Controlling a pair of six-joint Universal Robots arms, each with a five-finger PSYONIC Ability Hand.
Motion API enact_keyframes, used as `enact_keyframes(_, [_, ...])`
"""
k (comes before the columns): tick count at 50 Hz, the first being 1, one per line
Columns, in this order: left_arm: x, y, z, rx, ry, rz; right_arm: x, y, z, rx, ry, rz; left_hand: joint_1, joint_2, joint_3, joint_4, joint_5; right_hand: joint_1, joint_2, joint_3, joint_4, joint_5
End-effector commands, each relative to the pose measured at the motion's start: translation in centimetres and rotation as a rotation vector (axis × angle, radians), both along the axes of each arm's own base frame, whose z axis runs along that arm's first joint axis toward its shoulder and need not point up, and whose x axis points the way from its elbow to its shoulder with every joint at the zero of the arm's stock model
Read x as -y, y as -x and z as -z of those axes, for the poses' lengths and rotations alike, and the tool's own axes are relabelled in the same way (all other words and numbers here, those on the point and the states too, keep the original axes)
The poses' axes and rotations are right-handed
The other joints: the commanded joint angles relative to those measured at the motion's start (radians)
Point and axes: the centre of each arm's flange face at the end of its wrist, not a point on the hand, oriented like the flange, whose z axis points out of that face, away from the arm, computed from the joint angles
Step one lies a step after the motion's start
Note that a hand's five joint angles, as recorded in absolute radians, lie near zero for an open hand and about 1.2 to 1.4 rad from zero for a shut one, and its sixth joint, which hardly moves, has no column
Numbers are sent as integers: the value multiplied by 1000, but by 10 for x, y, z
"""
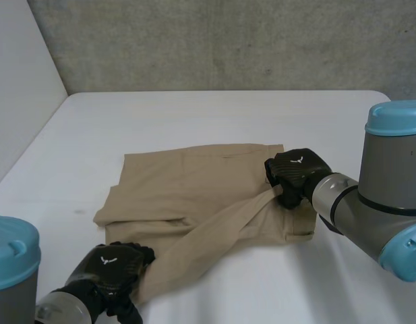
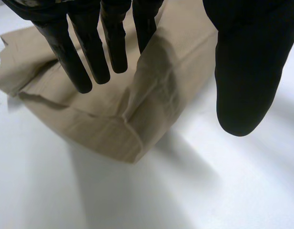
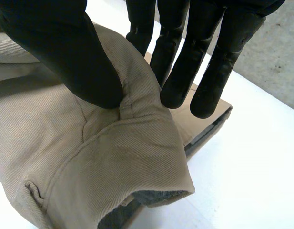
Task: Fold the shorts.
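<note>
While the shorts (image 1: 194,182) lie spread on the bench (image 1: 194,115) in the head view, the right hand (image 1: 295,174) pinches their edge. A band of cloth runs from it to the left hand (image 1: 113,266), which sits at the band's far corner. If the right hand carries its edge across alone, that band could twist and drag the layer beneath out of line.

From the left wrist, the left hand is wide: fingers (image 2: 89,57) straight over the cloth, thumb (image 2: 247,71) well apart from it, and the folded corner just past the fingertips. It clamps nothing that can be seen, so this corner is likely to slide or flop once the other end pulls.

From the right wrist, the right hand holds the shorts, with a ridge of cloth by a seam nipped between thumb (image 3: 65,52) and fingers (image 3: 180,62). The pinch looks shallow and may take one layer only. A quick lift might let it slip, or leave the lower layer behind on the bench and spoil the fold.
</note>
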Motion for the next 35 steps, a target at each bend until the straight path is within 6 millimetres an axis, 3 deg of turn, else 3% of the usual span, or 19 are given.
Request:
enact_keyframes(1, [10,-2,7,62,44,-27,-3,3,1,-7,-8,3,753,752,748,761,761,413,223,198,205,253])
enact_keyframes(3, [14,-2,4,58,85,-45,-5,3,2,-16,-10,-7,962,960,957,970,970,413,223,198,205,253])
enact_keyframes(6, [17,-2,-17,24,188,-64,-14,4,5,-45,-33,-27,962,961,958,970,971,413,223,198,205,253])
enact_keyframes(8, [18,-2,-31,9,245,-53,-32,12,-6,-108,-25,-65,962,961,958,970,971,413,223,198,205,253])
enact_keyframes(10, [18,-3,-48,13,319,-32,-37,15,-9,-133,-21,-78,962,961,958,970,971,413,223,198,205,253])
enact_keyframes(16, [4,-16,-77,107,428,29,-86,45,-24,-416,-50,-230,962,961,958,970,971,413,223,198,205,253])
enact_keyframes(18, [1,-18,-79,120,428,34,-91,48,-25,-447,-60,-247,962,961,958,970,971,413,223,198,205,253])
enact_keyframes(21, [-11,-27,-86,157,406,53,-105,70,-37,-551,-125,-283,962,961,958,970,971,413,223,198,205,253])
enact_keyframes(25, [-26,-32,-88,168,345,96,-111,76,-52,-552,-111,-284,962,961,958,970,971,413,223,198,205,253])
enact_keyframes(29, [-31,-30,-85,151,309,143,-112,70,-63,-479,-64,-327,962,961,958,970,971,413,223,198,205,253])
enact_keyframes(32, [-21,-26,-85,130,339,131,-109,67,-63,-451,-66,-343,962,961,958,970,971,413,223,198,205,253])
enact_keyframes(35, [8,-23,-82,117,391,66,-89,62,-43,-444,-111,-347,962,961,958,970,971,413,223,198,205,253])
